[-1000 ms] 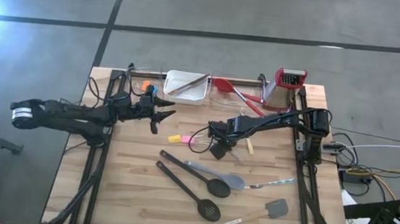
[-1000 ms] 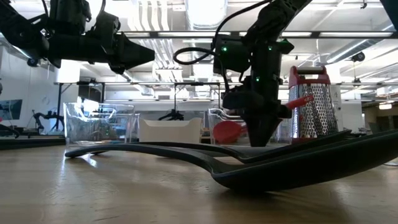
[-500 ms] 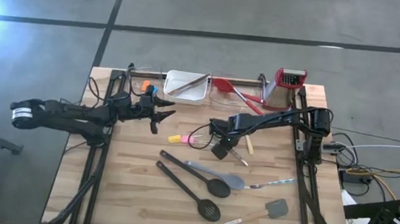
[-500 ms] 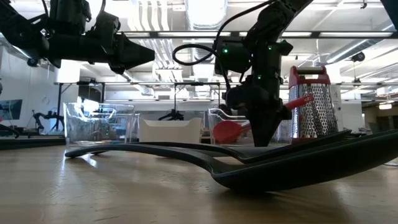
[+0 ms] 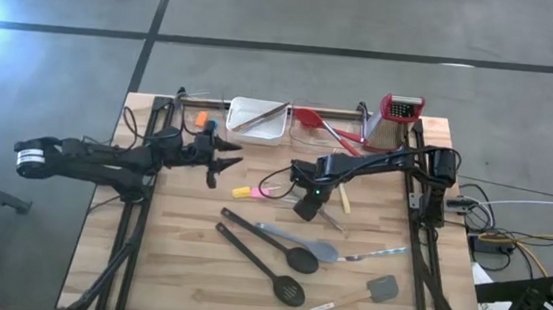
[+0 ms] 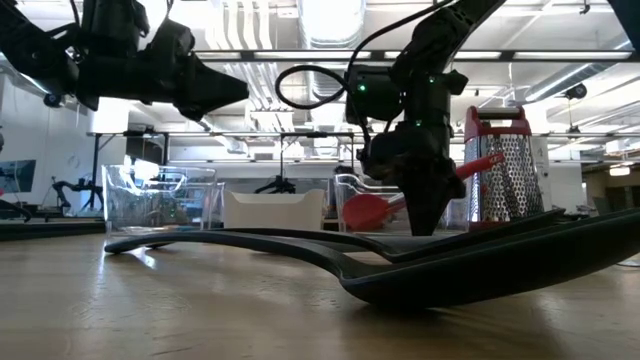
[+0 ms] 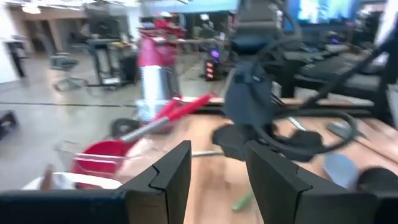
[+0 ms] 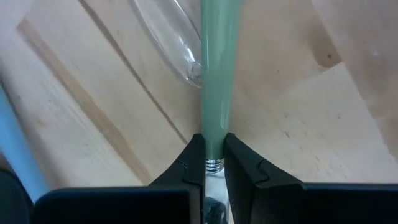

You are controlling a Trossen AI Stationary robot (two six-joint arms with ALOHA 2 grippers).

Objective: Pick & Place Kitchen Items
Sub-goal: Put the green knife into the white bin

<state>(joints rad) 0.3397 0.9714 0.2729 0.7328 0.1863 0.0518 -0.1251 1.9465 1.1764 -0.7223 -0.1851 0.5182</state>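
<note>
High view: wooden bench [image 5: 186, 268] with both arms over it. Left gripper [image 5: 231, 155] held above the rear-left area, pointing toward the centre. Right gripper [image 5: 304, 209] angled down at mid-bench, just beside a yellow-and-pink piece [image 5: 250, 190]. Two black long-handled spoons [image 5: 266, 252] lying diagonally in front of it, a grey spoon [image 5: 304, 243] alongside them, a grey spatula [image 5: 375, 289] near the front right. White tray [image 5: 257, 119] at the rear edge with a thin utensil in it; red spoon [image 5: 321, 124] beside it, box grater [image 5: 395, 121] further right. Small orange and blue pieces [image 5: 203, 122] left of the tray.

Low view: right gripper [image 6: 415, 215] pointing down, tip hidden behind the black spoons [image 6: 400, 255] in the foreground. Left gripper [image 6: 215, 88] high above the bench. Grater [image 6: 497, 170] and red spoon [image 6: 368, 210] behind.

Left wrist view: fingers [image 7: 171, 177] spread apart, nothing between them; red spoon [image 7: 118, 149] and the other arm beyond.

Right wrist view: fingers [image 8: 193, 163] closed on a pale green handle [image 8: 217, 68] lying on the bench [image 8: 298, 118], a clear plastic piece [image 8: 168, 37] just beside it.
</note>
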